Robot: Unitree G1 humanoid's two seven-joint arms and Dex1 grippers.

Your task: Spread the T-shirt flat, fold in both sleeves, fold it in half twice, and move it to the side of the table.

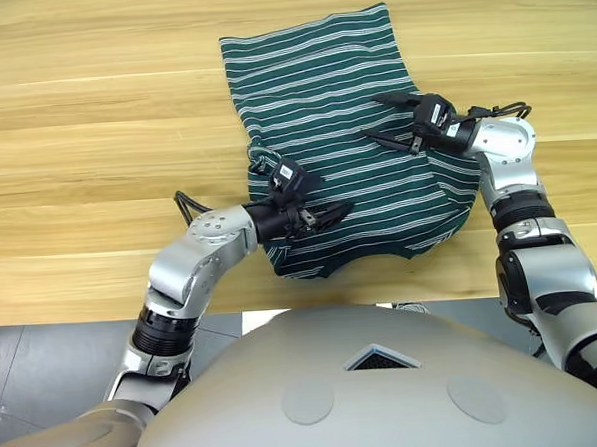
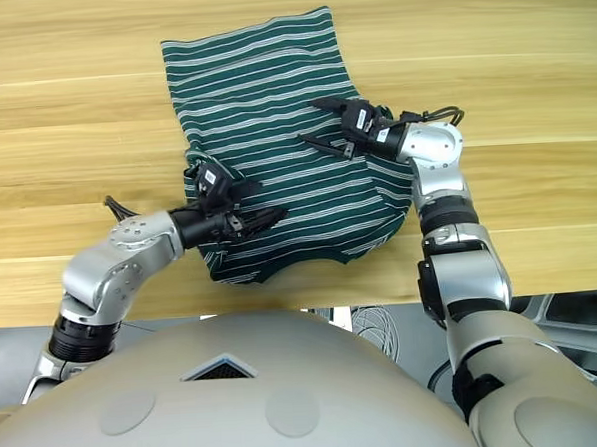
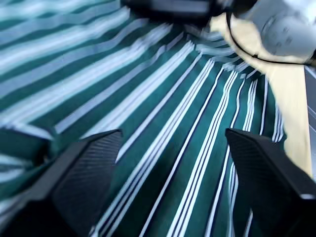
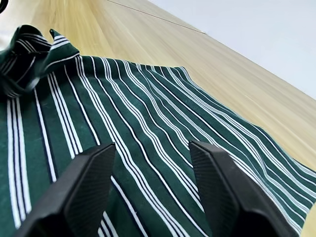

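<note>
Fingers [image 4: 89,187] spread on my left gripper [image 1: 330,215] and right gripper [image 1: 378,117], nothing held. Shirt [image 1: 311,73] on table [image 1: 74,145], mostly flat. Spread done, I judge; left sleeve folded in; right sleeve, both folds, move pending.

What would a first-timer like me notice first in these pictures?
A dark green T-shirt with white stripes lies mostly flat on the light wooden table. Two black tools are poised above it, fingers apart: the left tool by its near left edge, the right tool over its right side.
</note>
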